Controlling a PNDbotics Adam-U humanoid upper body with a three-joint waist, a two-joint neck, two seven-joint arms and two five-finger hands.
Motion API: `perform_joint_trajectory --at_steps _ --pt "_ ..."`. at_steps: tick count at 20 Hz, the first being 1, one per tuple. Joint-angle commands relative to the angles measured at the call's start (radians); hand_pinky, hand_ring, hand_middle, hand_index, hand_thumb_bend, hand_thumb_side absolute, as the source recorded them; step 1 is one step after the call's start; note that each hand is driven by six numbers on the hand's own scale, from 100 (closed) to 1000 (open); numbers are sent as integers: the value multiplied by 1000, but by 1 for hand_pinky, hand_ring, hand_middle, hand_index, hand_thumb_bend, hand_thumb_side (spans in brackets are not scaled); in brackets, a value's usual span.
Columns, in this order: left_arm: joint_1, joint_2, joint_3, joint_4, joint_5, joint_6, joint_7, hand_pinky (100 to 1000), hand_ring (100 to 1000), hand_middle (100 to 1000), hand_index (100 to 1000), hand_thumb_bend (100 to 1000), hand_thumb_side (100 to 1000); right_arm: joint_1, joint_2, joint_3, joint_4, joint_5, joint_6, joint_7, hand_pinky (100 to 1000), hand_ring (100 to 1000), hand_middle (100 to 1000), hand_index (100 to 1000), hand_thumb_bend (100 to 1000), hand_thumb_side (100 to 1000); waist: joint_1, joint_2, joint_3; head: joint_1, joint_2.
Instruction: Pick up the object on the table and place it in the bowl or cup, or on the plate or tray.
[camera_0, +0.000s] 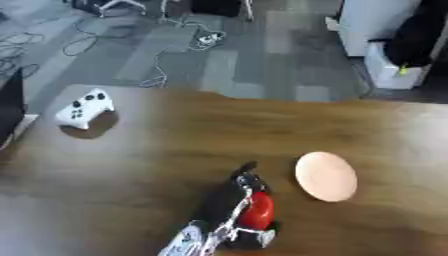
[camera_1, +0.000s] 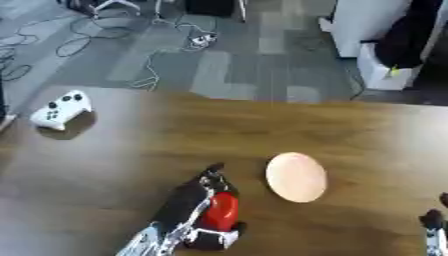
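Left hand (camera_0: 238, 200) curled around red object (camera_0: 257, 212), lower centre of frame, just above desk (camera_0: 175, 150). Pick apparently done. Placement pending: peach plate (camera_0: 325, 176) nearby, bare. Right hand (camera_1: 432, 222) lower right, state indiscernible.

Brown wood-grain tabletop (camera_0: 175, 130); pale peach plate (camera_0: 325, 176); red object (camera_0: 258, 212) in the black-and-silver left hand (camera_0: 234, 200); white controller (camera_0: 85, 108) with dark buttons.
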Motion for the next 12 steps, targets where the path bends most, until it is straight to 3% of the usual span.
perform_joint_trajectory --at_steps 1,12 --pt "-18 19 0 -17 -25 -7 -12 100 1000 269 397 323 100 -9 -2 -8 -9 -3 -3 -4 803 694 913 897 263 712 0 -12 1 -4 -14" --pt "-76 73 24 -57 -60 -9 -46 100 1000 284 432 386 100 -6 -8 -8 -10 -4 -2 -3 803 694 913 898 261 712 5 -22 -4 -5 -21"
